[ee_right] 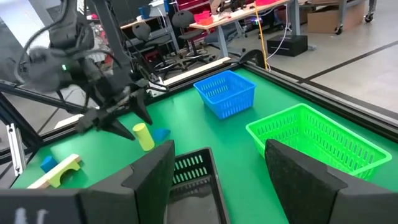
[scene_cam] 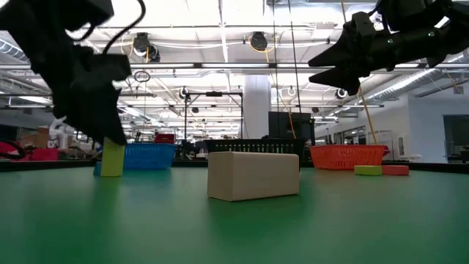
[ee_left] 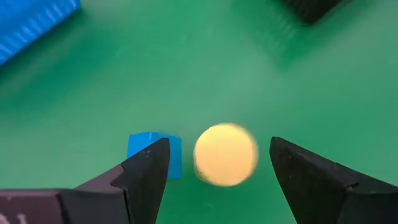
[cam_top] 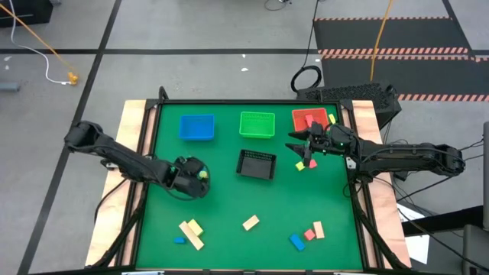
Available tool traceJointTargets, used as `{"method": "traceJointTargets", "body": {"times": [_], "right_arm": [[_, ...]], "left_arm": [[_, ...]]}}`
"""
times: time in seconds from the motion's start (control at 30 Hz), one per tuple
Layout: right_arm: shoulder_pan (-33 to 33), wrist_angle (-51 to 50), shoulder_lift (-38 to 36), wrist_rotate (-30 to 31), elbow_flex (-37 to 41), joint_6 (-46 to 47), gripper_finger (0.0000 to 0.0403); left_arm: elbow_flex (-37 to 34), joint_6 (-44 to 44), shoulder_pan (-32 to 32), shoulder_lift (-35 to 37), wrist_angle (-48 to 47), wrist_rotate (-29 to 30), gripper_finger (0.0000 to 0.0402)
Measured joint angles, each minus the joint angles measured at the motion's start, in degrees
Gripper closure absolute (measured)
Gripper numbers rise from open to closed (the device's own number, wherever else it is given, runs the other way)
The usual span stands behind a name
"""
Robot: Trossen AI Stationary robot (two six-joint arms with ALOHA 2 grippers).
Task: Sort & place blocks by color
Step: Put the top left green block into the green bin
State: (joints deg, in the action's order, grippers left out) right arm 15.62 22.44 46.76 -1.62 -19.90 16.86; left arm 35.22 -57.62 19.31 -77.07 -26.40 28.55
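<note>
While the left end effector point(ee_left: 217, 168) hangs just above the tabletop point(cam_top: 229, 198) with its fingers spread wide, we see a yellow-green cylinder point(ee_left: 226, 154) standing upright between them, not yet gripped; a small blue block point(ee_left: 154, 152) lies just beside it. We judge the step in hand to be the pick of this cylinder. The next move calls for lowering a little and closing squarely on the round side, since a curved piece could roll or tip if only one finger meets it first, and for keeping clear of the blue neighbour. Its likely goal is the green tray point(cam_top: 257, 124), well apart toward the far edge, between the blue tray point(cam_top: 196, 127) and the red tray point(cam_top: 309, 119).

The right end effector point(cam_top: 304, 145) hovers near the red tray, raised off the surface, fingers apart and holding nothing that we can see. A yellow-green piece point(cam_top: 300, 165) and a red piece point(cam_top: 312, 163) lie just below it.

From above we get the layout: the black mesh tray point(cam_top: 256, 163) at centre, and loose blocks near the front edge, tan bars point(cam_top: 192, 233), one tan block point(cam_top: 250, 222) and a blue, red and tan cluster point(cam_top: 307, 234). That view partly hides the cylinder under the wrist; the left wrist view shows the gap on each side of it. The low view confirms that the cylinder stands on end.
</note>
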Motion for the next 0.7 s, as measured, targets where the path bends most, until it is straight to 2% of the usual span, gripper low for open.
{"method": "traceJointTargets", "body": {"times": [0.17, 0.23, 0.3, 0.43, 0.7], "right_arm": [[0.0, -0.01, 0.0, 0.01, 0.0, 0.0, 0.0163], [0.0, -0.03, 0.02, 0.01, 0.0, 0.0, 0.0163], [0.0, -0.01, 0.0, 0.01, 0.0, 0.0, 0.0163], [0.0, 0.01, 0.0, 0.01, 0.0, 0.0, 0.0163], [0.0, -0.02, 0.0, 0.01, 0.0, 0.0, 0.0163]], "left_arm": [[0.0, -2.1, 0.0, -4.06, 0.87, -0.03, 0.0126], [0.0, -2.62, 0.0, -4.71, 1.61, -0.06, 0.014], [0.0, -3.11, 0.0, -4.68, 2.25, -0.02, 0.0169], [0.02, -4.16, 0.0, -4.65, 4.51, 0.22, 0.0271], [0.02, -4.13, -0.02, -4.64, 8.72, 0.98, 0.0273]]}}
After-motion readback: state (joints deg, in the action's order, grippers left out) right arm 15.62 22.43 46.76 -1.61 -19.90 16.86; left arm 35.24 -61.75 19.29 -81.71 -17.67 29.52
